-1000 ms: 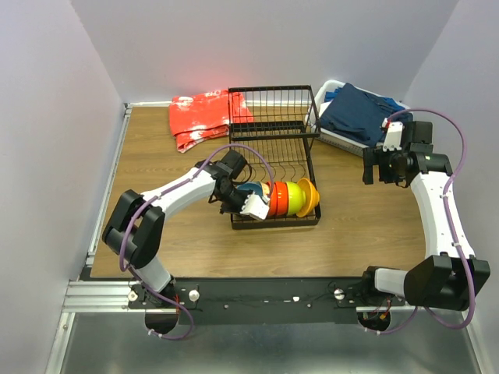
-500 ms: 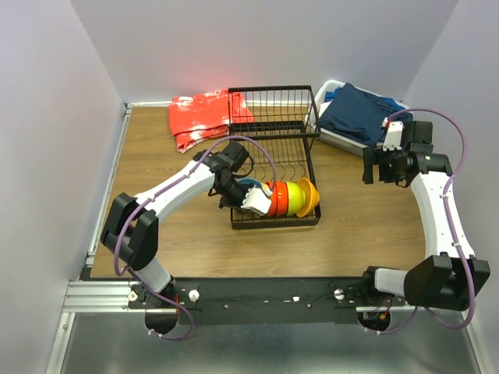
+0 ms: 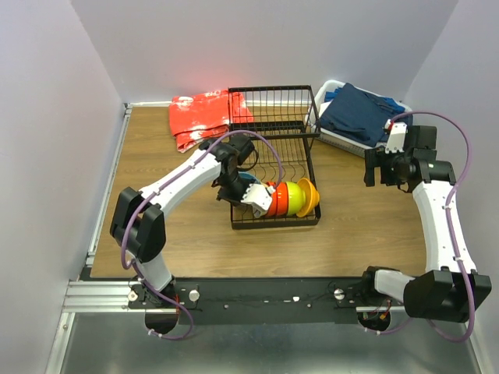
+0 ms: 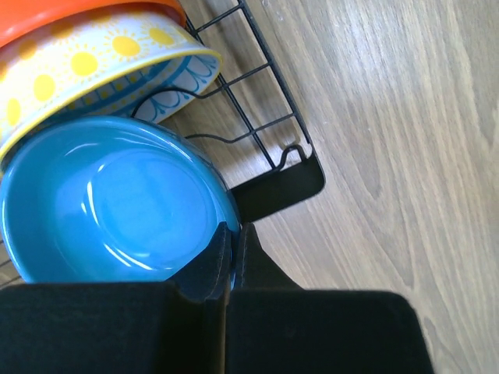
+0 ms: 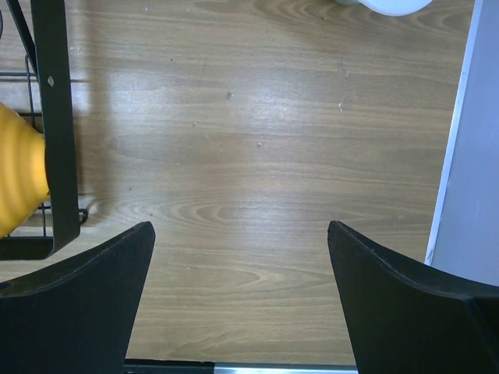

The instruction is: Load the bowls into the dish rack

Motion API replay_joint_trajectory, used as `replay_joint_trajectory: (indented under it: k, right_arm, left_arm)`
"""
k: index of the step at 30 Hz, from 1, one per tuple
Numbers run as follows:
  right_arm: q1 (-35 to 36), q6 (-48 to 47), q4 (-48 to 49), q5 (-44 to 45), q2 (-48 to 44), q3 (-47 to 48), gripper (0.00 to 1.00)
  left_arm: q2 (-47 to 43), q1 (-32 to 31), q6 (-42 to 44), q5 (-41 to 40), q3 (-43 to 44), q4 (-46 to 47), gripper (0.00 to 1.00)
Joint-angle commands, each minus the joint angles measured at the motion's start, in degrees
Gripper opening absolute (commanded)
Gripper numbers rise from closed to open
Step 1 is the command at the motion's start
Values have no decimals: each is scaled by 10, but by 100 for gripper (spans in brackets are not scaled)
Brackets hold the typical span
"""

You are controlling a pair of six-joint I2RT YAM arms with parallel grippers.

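The black wire dish rack (image 3: 273, 132) stands mid-table. Standing on edge in a row in its front part are a yellow-orange bowl (image 3: 309, 197), a lime green bowl (image 3: 295, 198), two red-orange bowls (image 3: 278, 199) and a white bowl with yellow suns and blue pattern (image 3: 258, 198). My left gripper (image 3: 235, 189) is shut on the rim of a blue bowl (image 4: 109, 202), held against the white patterned bowl (image 4: 93, 66) just inside the rack's front left corner (image 4: 277, 183). My right gripper (image 3: 373, 173) is open and empty over bare wood, right of the rack.
A red cloth (image 3: 204, 117) lies at the back left of the rack. A white plastic basket (image 3: 334, 137) with blue cloth (image 3: 357, 113) stands at the back right. The right wrist view shows the rack's edge (image 5: 58, 117) and the yellow-orange bowl (image 5: 19, 167).
My left gripper has moved up and a little back with the blue bowl, bringing it up against the white patterned bowl. The right arm has barely shifted.
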Motion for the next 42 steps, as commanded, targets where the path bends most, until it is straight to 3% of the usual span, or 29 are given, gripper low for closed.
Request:
replay_joint_trajectory:
  k: [1, 8, 10, 11, 12, 14, 23, 25, 26, 27, 29, 30, 32, 38, 42]
  right_arm:
    - [-3, 7, 7, 4, -16, -8, 100]
    - [-4, 7, 7, 3, -15, -5, 100]
    - [-4, 7, 7, 2, -11, -4, 100]
    - [-4, 9, 6, 1, -10, -1, 100]
    - [-4, 9, 6, 1, -8, 0, 100]
    - [-4, 10, 6, -1, 0, 6, 100]
    - [-4, -5, -2, 7, 20, 7, 100]
    - [-4, -8, -7, 8, 20, 6, 100]
    - [-4, -8, -14, 8, 20, 6, 100]
    - [-4, -11, -15, 9, 22, 5, 100]
    - [-4, -13, -20, 11, 24, 7, 100]
    - [-4, -14, -21, 12, 28, 7, 100]
    - [-4, -14, -23, 14, 36, 13, 100]
    - [-4, -25, -31, 22, 65, 24, 100]
    - [-4, -33, -37, 29, 78, 30, 100]
  left_arm:
    - [-24, 5, -26, -8, 26, -30, 0]
    - [-88, 21, -88, 11, 6, -48, 0]
    - [-110, 39, -130, 88, 6, -41, 0]
    - [-118, 58, -191, 123, 1, -34, 0]
    - [-141, 70, -226, 186, -24, 7, 0]
    - [-168, 81, -290, 232, -64, 55, 0]
    - [-325, 125, -737, 354, -297, 469, 0]
    - [-347, 146, -890, 361, -358, 630, 0]
    - [-350, 155, -942, 363, -376, 681, 0]
    - [-350, 163, -989, 363, -413, 789, 0]
    - [-341, 185, -1143, 358, -451, 898, 0]
    - [-335, 191, -1199, 352, -484, 1003, 0]
    - [-306, 206, -1305, 350, -510, 1097, 0]
    - [-202, 224, -1461, 351, -535, 1292, 0]
    - [-118, 229, -1604, 338, -569, 1540, 0]
